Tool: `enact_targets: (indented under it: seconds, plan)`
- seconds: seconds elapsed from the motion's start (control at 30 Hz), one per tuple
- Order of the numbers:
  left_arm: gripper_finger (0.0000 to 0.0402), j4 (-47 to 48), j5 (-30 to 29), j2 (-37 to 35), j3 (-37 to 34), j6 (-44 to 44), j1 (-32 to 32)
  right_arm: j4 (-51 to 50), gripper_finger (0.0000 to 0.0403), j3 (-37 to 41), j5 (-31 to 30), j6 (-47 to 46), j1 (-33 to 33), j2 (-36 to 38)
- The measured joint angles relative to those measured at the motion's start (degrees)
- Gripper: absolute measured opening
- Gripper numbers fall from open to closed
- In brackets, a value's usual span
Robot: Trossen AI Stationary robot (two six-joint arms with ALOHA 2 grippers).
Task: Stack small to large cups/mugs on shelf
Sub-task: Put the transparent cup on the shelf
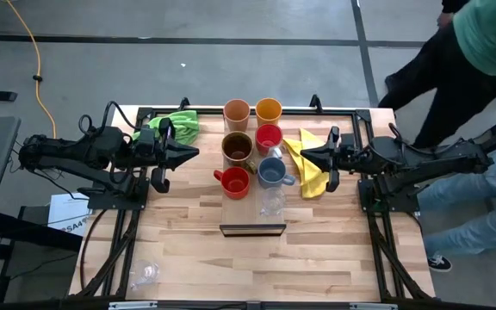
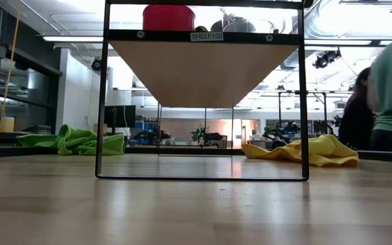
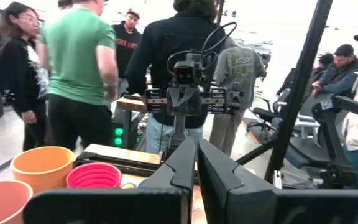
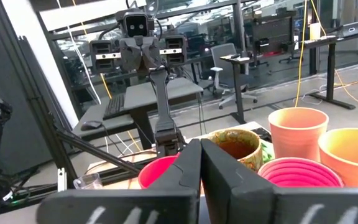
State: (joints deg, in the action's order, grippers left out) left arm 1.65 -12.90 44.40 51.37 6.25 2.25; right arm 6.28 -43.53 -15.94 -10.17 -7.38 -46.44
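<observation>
Nearest the table's front edge, a small clear glass (image 1: 147,273) lay on the wooden tabletop (image 1: 317,250), towards the left corner, well apart from everything else.

Further in, at mid-table, stood the shelf (image 1: 252,229), a raised light-wood board on a dark frame. On it, from front to back:
- a second clear glass (image 1: 272,202), near the front;
- a red mug (image 1: 234,182) and a grey-blue mug (image 1: 272,173), side by side;
- a brown mug (image 1: 238,147) and another red mug (image 1: 269,138), just behind those;
- a peach tumbler (image 1: 237,112) and an orange tumbler (image 1: 269,110) at the back edge.

All stood singly, none nested in another.

Left gripper (image 1: 193,153): fingers pressed together, empty, hovering just left of the brown mug.

Right gripper (image 1: 305,154): fingers likewise closed, empty, hovering over a yellow cloth (image 1: 310,169) just right of the shelf.

A green cloth (image 1: 176,126) lay at the back left, beside the left arm.

Beyond the table, several people (image 3: 78,68) stood about.
</observation>
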Motion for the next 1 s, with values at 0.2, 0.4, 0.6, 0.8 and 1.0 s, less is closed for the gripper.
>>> enact_targets:
  seconds: [0.2,0.4,0.6,0.8,1.0]
  plan:
    - [0.0012,0.0,-3.3,0.0,0.0,0.0,0.0,0.0,0.0,0.0,0.0,0.1,0.0,0.0]
    - [0.0082,0.0,-3.4,0.0,0.0,0.4,0.0,0.0,0.0,0.0,0.1,0.1,0.0,0.0]
    - [0.0182,-0.1,-3.4,0.0,0.0,1.7,0.0,0.0,0.0,0.0,0.1,0.1,0.0,0.0]
    - [0.0219,-0.1,-2.4,0.0,0.0,5.6,0.0,-0.1,0.0,0.0,0.1,0.1,0.0,0.0]
    - [0.022,10.8,2.8,1.0,3.4,13.2,0.0,-0.1,0.0,0.0,0.1,0.1,0.0,0.0]
